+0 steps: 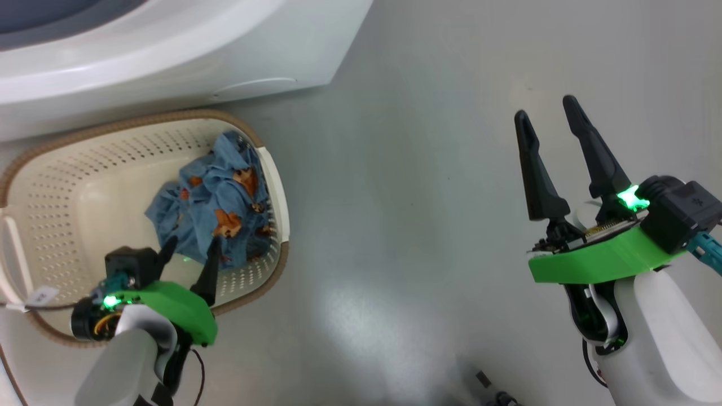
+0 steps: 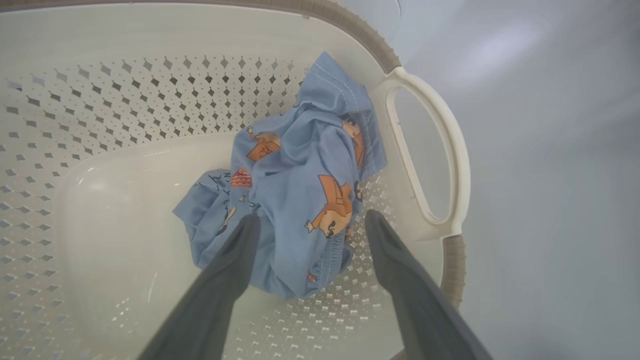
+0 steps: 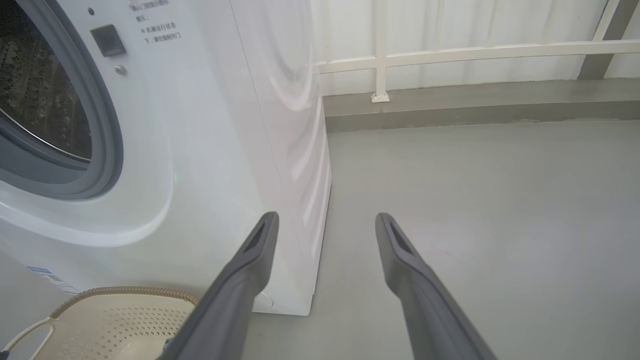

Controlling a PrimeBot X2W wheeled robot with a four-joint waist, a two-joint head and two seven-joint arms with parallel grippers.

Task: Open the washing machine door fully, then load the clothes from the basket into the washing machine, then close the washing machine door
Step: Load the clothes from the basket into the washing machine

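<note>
Clothes (image 2: 300, 200): light blue, printed with orange figures. Basket (image 1: 73, 186): cream, walls dotted with rows of holes; rim brown, handles white. Washing machine (image 3: 210, 125): white, drum ringed in grey. Floor (image 1: 440, 197): plain grey. Left gripper (image 1: 193, 241) and right gripper (image 1: 544, 106): 2 black fingers each, green housings.
</note>
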